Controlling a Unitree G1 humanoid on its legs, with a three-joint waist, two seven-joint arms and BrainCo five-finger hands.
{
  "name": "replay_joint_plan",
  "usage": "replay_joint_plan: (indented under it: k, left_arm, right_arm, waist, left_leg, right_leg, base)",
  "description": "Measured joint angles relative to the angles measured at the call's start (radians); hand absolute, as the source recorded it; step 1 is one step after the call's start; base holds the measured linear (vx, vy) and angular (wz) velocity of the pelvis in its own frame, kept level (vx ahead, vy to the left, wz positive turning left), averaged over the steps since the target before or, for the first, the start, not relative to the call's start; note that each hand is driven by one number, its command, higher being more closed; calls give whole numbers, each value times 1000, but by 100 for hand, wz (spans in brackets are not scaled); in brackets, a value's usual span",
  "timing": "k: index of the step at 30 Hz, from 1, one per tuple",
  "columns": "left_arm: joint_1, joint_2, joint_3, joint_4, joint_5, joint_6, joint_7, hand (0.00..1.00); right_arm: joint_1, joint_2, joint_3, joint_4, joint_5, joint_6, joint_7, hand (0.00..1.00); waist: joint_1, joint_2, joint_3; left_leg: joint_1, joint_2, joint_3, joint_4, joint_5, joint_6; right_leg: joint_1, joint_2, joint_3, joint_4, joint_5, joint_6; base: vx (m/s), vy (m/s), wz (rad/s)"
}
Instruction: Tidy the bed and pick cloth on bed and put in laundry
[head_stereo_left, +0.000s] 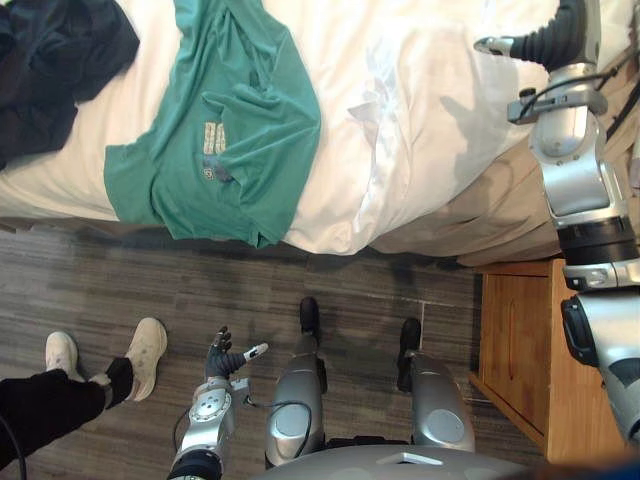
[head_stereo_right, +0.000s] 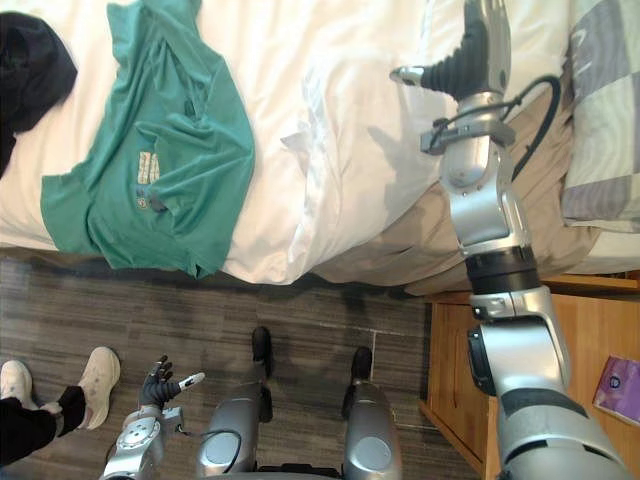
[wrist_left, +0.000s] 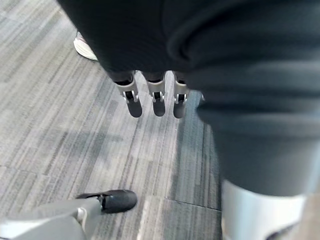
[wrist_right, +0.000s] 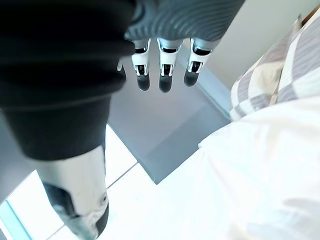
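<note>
Right hand (head_stereo_right: 470, 50) over the bedding (head_stereo_left: 400, 120), upper right, fingers straight, empty; left hand (head_stereo_left: 226, 356) low, spread. Reaching step, I'd say: green shirt (head_stereo_left: 235, 130), upper left, needs grabbing.

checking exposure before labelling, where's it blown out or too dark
Right wrist view: the white duvet is washed out, folds barely readable. Left eye view: a shadow band on the floor below the duvet's edge; the green shirt is evenly lit.
</note>
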Motion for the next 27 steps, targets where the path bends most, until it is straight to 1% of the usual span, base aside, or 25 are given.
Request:
replay_joint_plan:
  k: [1,3,5,6,9,10,12,15,19,23,25,27]
  left_arm:
    - [-6,3,-5,0,0,0,0,0]
    - [-26,23,-48,-7,0,-3,0,0]
    - [-48,23,-66,-10,-2,-6,0,0]
    - [-59,23,-74,-18,-3,-8,0,0]
    - [-77,23,-77,-26,-12,-21,0,0]
    - [-89,25,-87,-27,-13,-23,0,0]
    - [-106,31,-116,-27,-32,-27,-3,0]
    - [-123,31,-144,-24,-51,-29,-8,0]
    - [-136,27,-163,-35,-55,-37,-9,0]
    - [-134,22,-165,-35,-55,-36,-9,0]
    - [-132,21,-175,-36,-55,-36,-9,0]
    - [-125,20,-174,-36,-53,-35,-9,0]
  right_arm:
    - [-12,0,6,6,0,0,0,0]
    - [-53,0,38,49,0,1,6,0]
    - [-57,0,43,68,0,0,14,0]
    - [-58,0,53,86,0,1,20,0]
    - [-79,0,105,159,0,0,35,0]
    - [-102,0,118,204,0,0,40,100]
    - [-131,0,119,267,1,-4,45,100]
    - [-157,-11,124,345,1,-11,45,100]
    - [-157,-59,126,384,10,-12,46,100]
    - [-115,-60,113,371,14,-11,44,100]
    - [-57,-59,92,333,23,-12,44,100]
    - [58,-53,39,284,53,-13,45,100]
  waist:
    - [0,2,3]
    - [15,8,10]
    - [31,13,14]
    - [36,20,18]
    - [42,31,25]
    - [48,37,28]
    - [54,48,33]
    - [56,55,39]
    - [55,58,40]
    - [56,57,39]
    - [53,55,39]
    - [49,49,39]
  left_leg:
    - [-11,0,-3,5,0,0]
    - [-47,-2,-7,18,0,0]
    - [-71,-5,-8,25,1,2]
    - [-89,-9,-18,35,2,3]
    - [-125,-22,-29,45,9,10]
    - [-143,-24,-31,50,12,11]
    - [-170,-28,-36,51,24,14]
    - [-202,-34,-41,55,35,18]
    - [-218,-51,-55,84,35,19]
    - [-201,-49,-52,82,36,19]
    - [-173,-48,-45,70,38,20]
    - [-111,-44,-35,45,40,20]
  right_leg:
    - [-11,-1,0,7,0,0]
    - [-53,-6,3,37,-1,-1]
    - [-81,-10,9,53,-1,-1]
    - [-93,-14,9,62,-3,-3]
    - [-128,-27,9,88,-16,-1]
    - [-146,-29,10,95,-16,-1]
    - [-174,-33,10,104,-16,-1]
    - [-210,-41,10,127,-17,0]
    - [-226,-67,13,186,-57,7]
    - [-218,-66,19,204,-69,6]
    - [-196,-65,24,199,-69,6]
    - [-137,-59,26,169,-65,9]
  base:
    - [-26,14,14]
    - [-31,13,7]
    - [-27,15,7]
    - [-26,15,14]
    - [-37,12,18]
    - [-53,-2,10]
    - [-58,-4,8]
    - [-53,-3,11]
    - [-39,-25,20]
    - [-23,-37,0]
    - [20,-24,-10]
    - [47,-17,-12]
